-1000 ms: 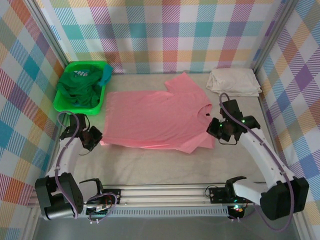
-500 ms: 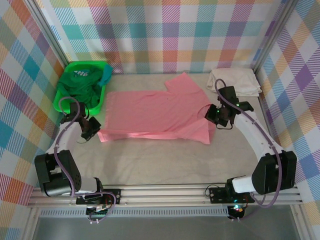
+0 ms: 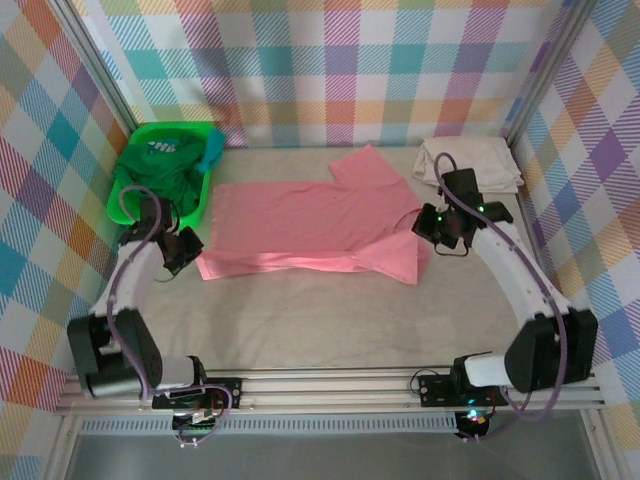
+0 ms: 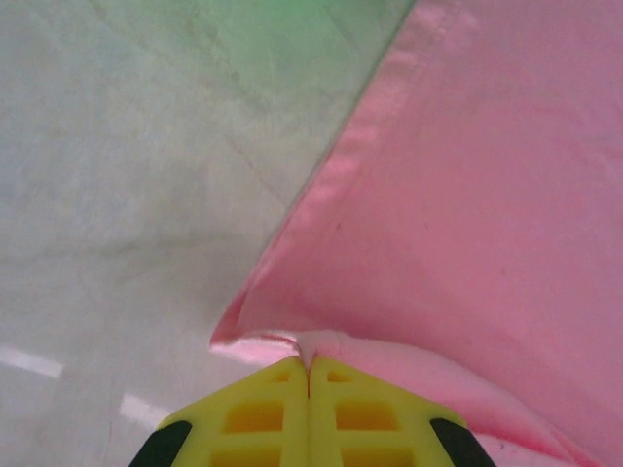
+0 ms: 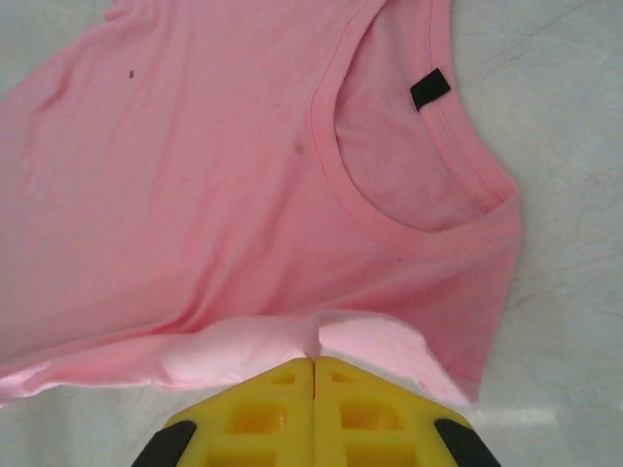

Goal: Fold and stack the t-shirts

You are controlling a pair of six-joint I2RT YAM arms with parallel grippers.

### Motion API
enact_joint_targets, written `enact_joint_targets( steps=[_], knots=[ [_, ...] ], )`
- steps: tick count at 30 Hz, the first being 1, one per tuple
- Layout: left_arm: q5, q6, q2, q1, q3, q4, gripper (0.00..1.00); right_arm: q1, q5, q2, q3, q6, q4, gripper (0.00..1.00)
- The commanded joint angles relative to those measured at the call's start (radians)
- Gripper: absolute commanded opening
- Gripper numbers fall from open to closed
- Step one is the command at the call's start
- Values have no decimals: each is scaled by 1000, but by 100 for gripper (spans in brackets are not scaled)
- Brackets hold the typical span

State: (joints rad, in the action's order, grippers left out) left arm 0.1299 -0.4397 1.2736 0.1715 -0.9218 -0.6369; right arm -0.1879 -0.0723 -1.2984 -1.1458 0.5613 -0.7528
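Observation:
The salmon-pink t-shirt [image 3: 310, 225] lies spread across the middle of the table, its near edge lifted and doubled over toward the back. My left gripper [image 3: 192, 250] is shut on the hem corner at the shirt's left end; in the left wrist view the yellow fingertips [image 4: 309, 362] pinch a fold of pink cloth [image 4: 467, 224]. My right gripper [image 3: 428, 222] is shut on the sleeve side near the collar; the right wrist view has its fingertips [image 5: 313, 360] pinching pink cloth [image 5: 214, 195] below the neckline and black tag [image 5: 429, 89]. A folded cream-white t-shirt [image 3: 470, 162] rests at the back right.
A bright green bin [image 3: 128, 208] at the back left holds a dark green shirt [image 3: 160, 175] and a teal one [image 3: 213, 148]. Plaid walls close in the back and both sides. Bare table surface [image 3: 320, 320] stretches between the shirt and the arm bases.
Both grippers have moved toward the back wall, carrying the pink shirt's near edge over the rest of it. The shirt now looks narrower from front to back.

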Motion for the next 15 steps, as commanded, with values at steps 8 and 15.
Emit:
enact_joint_targets(
  steps=[8,15],
  knots=[
    [63,-204,-422,-28,294,-149,0,15,-92,444,361,134,-256,0],
    [-25,-244,-426,-34,279,-167,0,15,-66,472,334,124,-283,0]
  ],
)
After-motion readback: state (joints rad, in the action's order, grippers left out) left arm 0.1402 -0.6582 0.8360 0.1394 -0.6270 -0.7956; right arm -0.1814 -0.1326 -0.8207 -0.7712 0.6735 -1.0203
